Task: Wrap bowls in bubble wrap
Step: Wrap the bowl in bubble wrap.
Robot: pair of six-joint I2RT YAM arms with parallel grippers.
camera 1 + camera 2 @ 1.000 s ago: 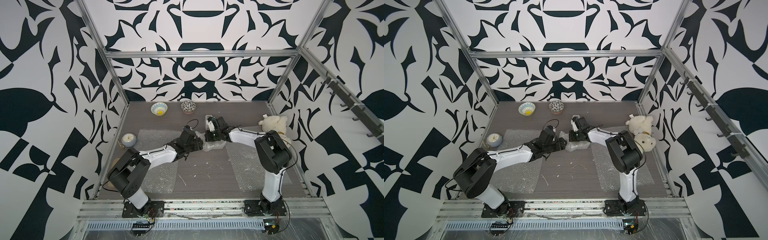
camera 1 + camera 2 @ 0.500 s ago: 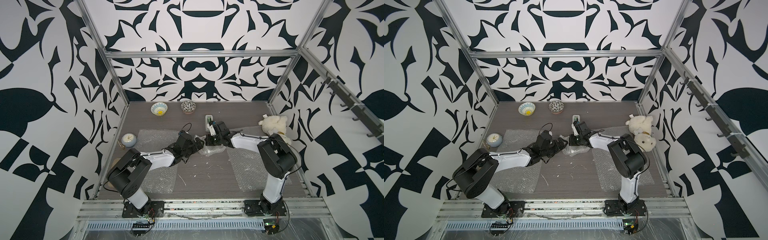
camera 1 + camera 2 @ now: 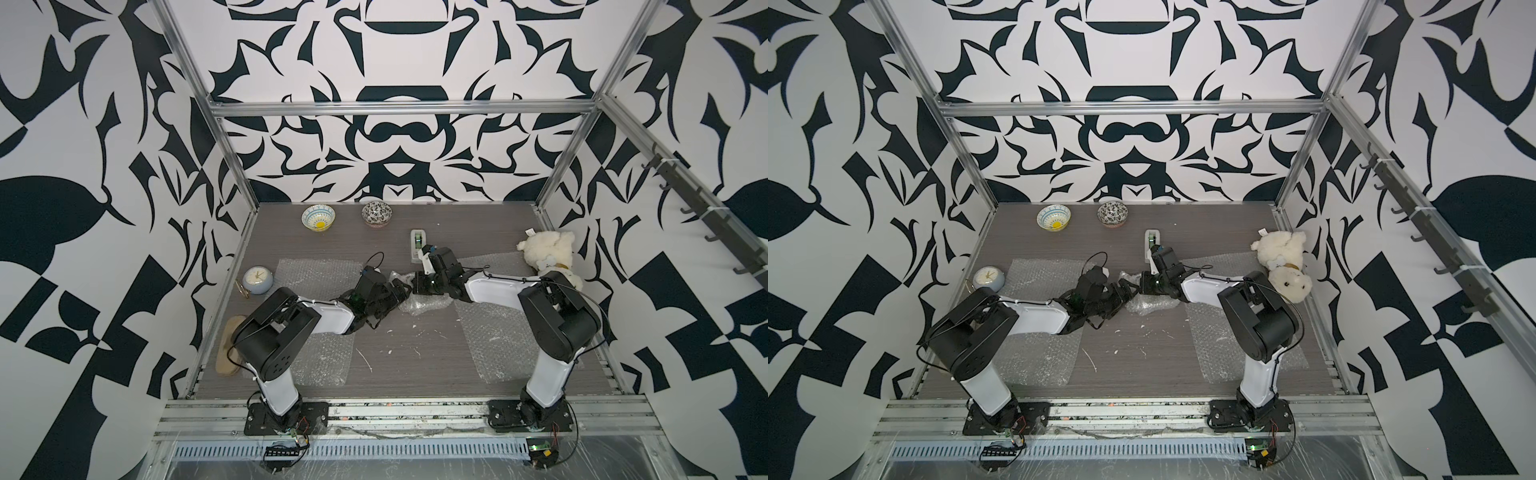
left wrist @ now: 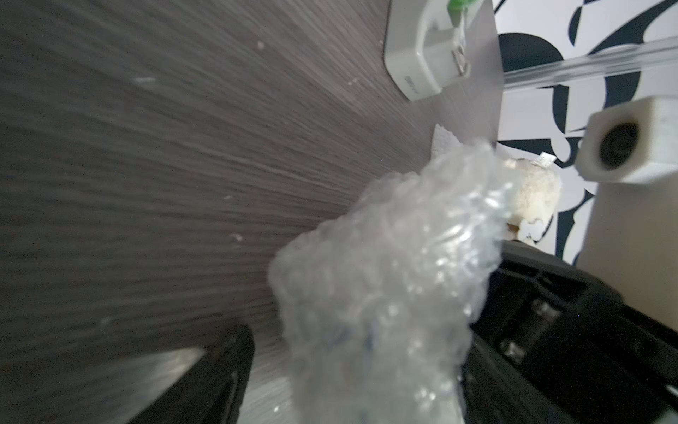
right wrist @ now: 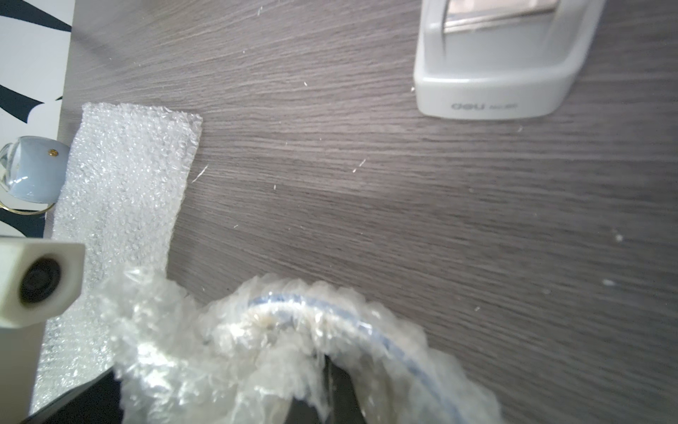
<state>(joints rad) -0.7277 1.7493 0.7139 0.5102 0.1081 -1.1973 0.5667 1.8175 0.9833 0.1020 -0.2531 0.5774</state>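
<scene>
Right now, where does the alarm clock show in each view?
In a top view: alarm clock at the table's left edge.
In a top view: same place, beside a flat bubble wrap sheet.
Left wrist: not in it.
Right wrist: beside that sheet's edge.
Shared landmark: white tape dispenser.

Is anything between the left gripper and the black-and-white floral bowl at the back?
Nothing visible: only bare grey table lies between the left gripper and the black-and-white floral ceramic bowl; the white tape dispenser stands aside.
</scene>
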